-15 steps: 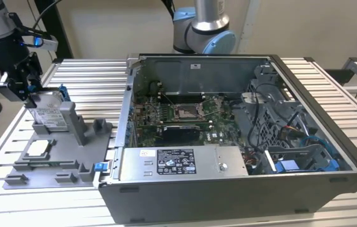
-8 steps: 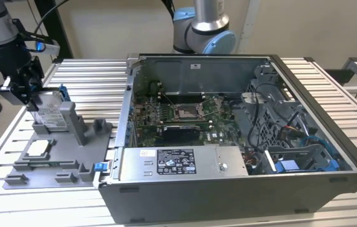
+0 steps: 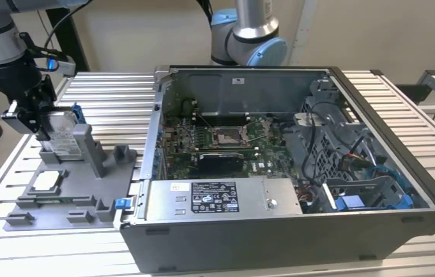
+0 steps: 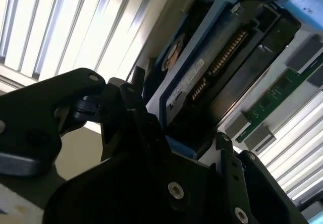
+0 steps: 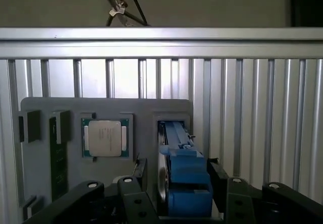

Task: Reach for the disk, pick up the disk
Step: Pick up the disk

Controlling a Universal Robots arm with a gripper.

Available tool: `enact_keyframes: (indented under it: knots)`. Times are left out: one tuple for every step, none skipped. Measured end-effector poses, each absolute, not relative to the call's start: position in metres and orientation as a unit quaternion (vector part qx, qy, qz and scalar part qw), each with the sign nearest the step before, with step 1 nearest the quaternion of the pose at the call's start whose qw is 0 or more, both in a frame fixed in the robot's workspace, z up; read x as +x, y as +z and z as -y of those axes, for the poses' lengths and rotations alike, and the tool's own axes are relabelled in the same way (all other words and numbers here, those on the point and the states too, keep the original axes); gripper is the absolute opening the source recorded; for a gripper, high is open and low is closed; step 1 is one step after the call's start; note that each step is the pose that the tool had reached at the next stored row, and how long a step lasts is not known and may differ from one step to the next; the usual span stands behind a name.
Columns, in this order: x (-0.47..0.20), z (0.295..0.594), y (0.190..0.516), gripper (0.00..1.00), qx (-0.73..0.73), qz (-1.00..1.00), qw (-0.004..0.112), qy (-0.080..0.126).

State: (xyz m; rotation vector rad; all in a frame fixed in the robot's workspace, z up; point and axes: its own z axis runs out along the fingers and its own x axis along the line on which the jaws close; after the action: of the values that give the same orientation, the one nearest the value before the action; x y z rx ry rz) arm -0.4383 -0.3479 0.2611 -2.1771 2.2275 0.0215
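The disk (image 3: 62,131) stands on edge in an upright slot of the grey fixture (image 3: 79,199) at the exterior view's left, showing its white label and blue frame. My gripper (image 3: 42,122) is down around its upper part. In the first wrist view the disk (image 5: 182,183) sits edge-on between the two dark fingers (image 5: 140,176), with a narrow gap on one side, so my gripper (image 5: 176,179) is open around it. The second wrist view shows the disk's underside and connector (image 4: 222,57) just beyond my gripper (image 4: 179,114).
A small square silver chip (image 5: 105,138) lies in a fixture pocket beside the disk. An open computer case (image 3: 425,190) takes up the middle and right of the slatted metal table (image 3: 109,95). A second arm (image 3: 248,34) stands behind the case.
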Motion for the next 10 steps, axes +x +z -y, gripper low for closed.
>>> enact_keyframes:
  knots:
    - [-0.4383, 0.3479, 0.2610, 1.00, -0.699, -0.715, 0.013, 0.007]
    - [-0.4383, 0.3479, 0.2610, 1.00, -0.699, -0.715, 0.014, 0.007]
    - [-0.4383, 0.3479, 0.2610, 1.00, -0.699, -0.715, 0.014, 0.007]
    - [-0.4383, 0.3479, 0.2610, 1.00, -0.699, -0.715, 0.014, 0.007]
    - [-0.4383, 0.3479, 0.2609, 1.00, -0.699, -0.715, 0.014, 0.007]
    - [-0.4383, 0.3479, 0.2608, 1.00, -0.699, -0.715, 0.014, 0.007]
    - [-0.4382, 0.3479, 0.2608, 1.00, -0.699, -0.715, 0.014, 0.007]
    - [-0.4383, 0.3479, 0.2607, 0.00, -0.699, -0.715, 0.014, 0.008]
    - [-0.4383, 0.3479, 0.2607, 0.00, -0.699, -0.715, 0.014, 0.008]
    - [-0.4383, 0.3479, 0.2606, 0.00, -0.699, -0.715, 0.014, 0.008]
